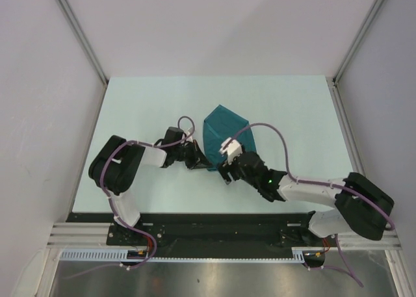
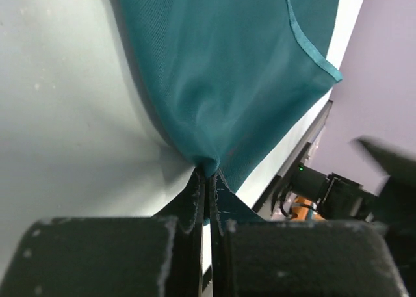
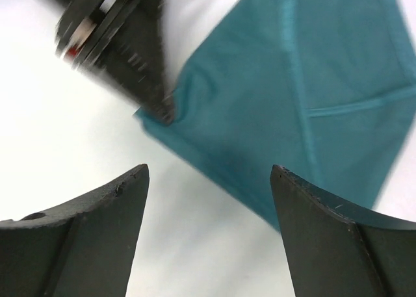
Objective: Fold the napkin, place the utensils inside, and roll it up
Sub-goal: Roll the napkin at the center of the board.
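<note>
The left hand (image 2: 207, 177) was closed on the napkin (image 2: 227, 82) — its two dark fingers pressed flat together, with a small peak of teal cloth pinched at their tips. From that pinch the cloth fanned out ahead of the hand. Close to the fingers it was lifted a little off the pale surface (image 2: 58, 102) and cast a soft shadow beneath. A hemmed edge crossed the far part and ended in a corner. How many layers lay under it could not be made out, and the frame cut off the rest of the cloth.

The right hand (image 3: 208, 173) stood open, its fingers wide apart with nothing between them; only bare surface showed in the gap. The napkin lay just ahead of it, and one side of the cloth slipped behind one of its fingers, so that edge was hidden. In the right wrist view the left hand appeared blurred beyond the gap, its tip at the napkin's nearest corner.

From above, both hands sat close together at the napkin's near end. The right arm's white link and a looping cable (image 1: 273, 138) crossed the cloth and covered part of it. The fingertips were too small and dark there to tell apart — the wrist views alone showed the grip.
</note>
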